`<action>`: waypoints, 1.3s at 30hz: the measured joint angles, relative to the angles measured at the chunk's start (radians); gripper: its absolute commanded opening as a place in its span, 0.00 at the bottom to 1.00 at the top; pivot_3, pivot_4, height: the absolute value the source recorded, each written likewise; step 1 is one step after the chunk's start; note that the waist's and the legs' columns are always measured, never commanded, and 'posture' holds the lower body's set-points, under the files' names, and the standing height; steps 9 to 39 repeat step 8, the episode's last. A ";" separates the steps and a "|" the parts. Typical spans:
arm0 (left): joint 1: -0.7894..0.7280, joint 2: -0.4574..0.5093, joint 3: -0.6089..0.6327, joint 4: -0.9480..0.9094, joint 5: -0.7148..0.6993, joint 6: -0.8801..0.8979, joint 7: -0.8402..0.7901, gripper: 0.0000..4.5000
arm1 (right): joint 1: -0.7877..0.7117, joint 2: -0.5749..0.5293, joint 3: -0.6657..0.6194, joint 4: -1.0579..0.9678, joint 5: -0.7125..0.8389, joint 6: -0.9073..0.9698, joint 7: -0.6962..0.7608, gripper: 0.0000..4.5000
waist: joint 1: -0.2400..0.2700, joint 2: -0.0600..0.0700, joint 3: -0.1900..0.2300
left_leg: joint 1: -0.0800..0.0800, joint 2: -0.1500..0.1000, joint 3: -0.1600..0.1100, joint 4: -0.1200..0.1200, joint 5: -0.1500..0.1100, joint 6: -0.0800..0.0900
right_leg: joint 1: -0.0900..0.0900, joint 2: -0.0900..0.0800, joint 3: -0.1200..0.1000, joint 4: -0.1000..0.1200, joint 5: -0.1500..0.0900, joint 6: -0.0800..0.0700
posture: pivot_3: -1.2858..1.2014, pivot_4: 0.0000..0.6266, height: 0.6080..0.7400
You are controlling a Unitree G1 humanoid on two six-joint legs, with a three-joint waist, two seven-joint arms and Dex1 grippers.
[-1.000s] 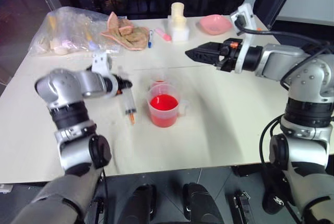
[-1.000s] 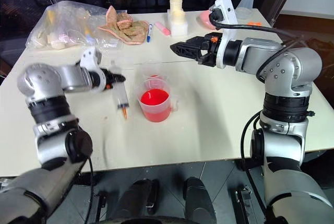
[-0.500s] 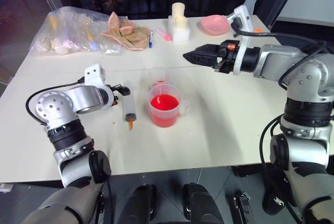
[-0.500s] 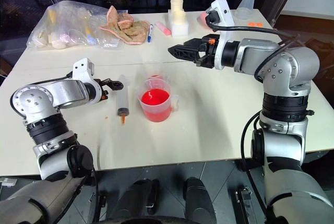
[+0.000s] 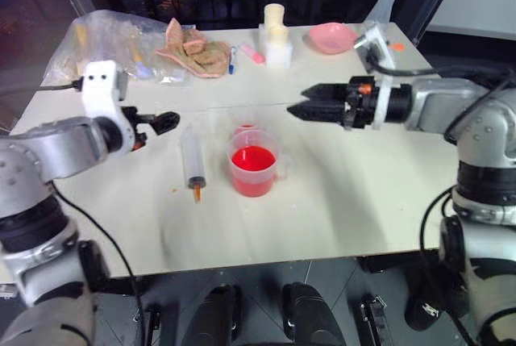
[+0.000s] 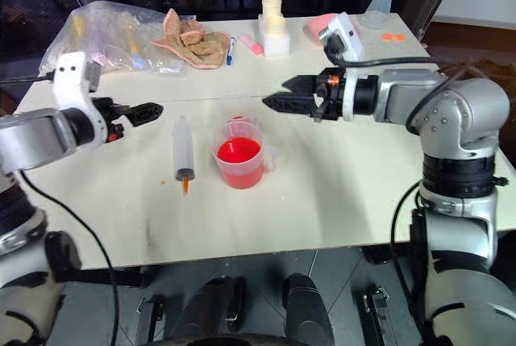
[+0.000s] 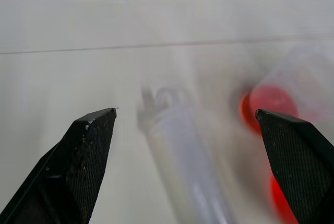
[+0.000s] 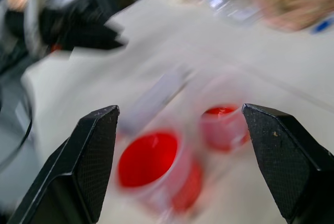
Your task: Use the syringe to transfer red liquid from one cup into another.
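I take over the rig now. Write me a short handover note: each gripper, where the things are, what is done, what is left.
Left gripper: open, empty, in the air to the left of the syringe.
Right gripper: open, empty, hovering beyond and to the right of the cups.
Syringe: lying flat on the table, orange tip toward the robot, left of the handled cup; nobody holds it.
Handled cup: upright, with red liquid.
Narrow cup: right behind it, also with some red liquid.
Done: liquid is in both cups and the syringe is put down.
Left: I cannot tell if more transfer is wanted; if yes, pick up the syringe again.
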 measured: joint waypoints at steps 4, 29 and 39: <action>0.080 0.216 -0.005 -0.011 -0.073 0.000 -0.256 0.99 | 0.021 -0.124 0.088 -0.037 -0.002 -0.085 0.200 0.88 | -0.001 0.000 0.000 | 0.001 0.000 0.000 0.000 -0.003 0.004 | 0.001 0.000 0.000 0.000 0.000 0.000 | 0.52 0.24 1.00; 0.118 0.351 -0.012 -0.012 -0.088 -0.003 -0.440 0.99 | 0.017 -0.162 0.153 -0.036 -0.041 -0.173 0.311 0.88 | 0.000 0.000 0.000 | 0.003 0.000 0.000 0.000 -0.003 0.005 | 0.003 0.000 0.000 -0.001 0.000 0.000 | 0.52 0.24 1.00; 0.118 0.351 -0.012 -0.012 -0.088 -0.003 -0.440 0.99 | 0.017 -0.162 0.153 -0.036 -0.041 -0.173 0.311 0.88 | 0.000 0.000 0.000 | 0.003 0.000 0.000 0.000 -0.003 0.005 | 0.003 0.000 0.000 -0.001 0.000 0.000 | 0.52 0.24 1.00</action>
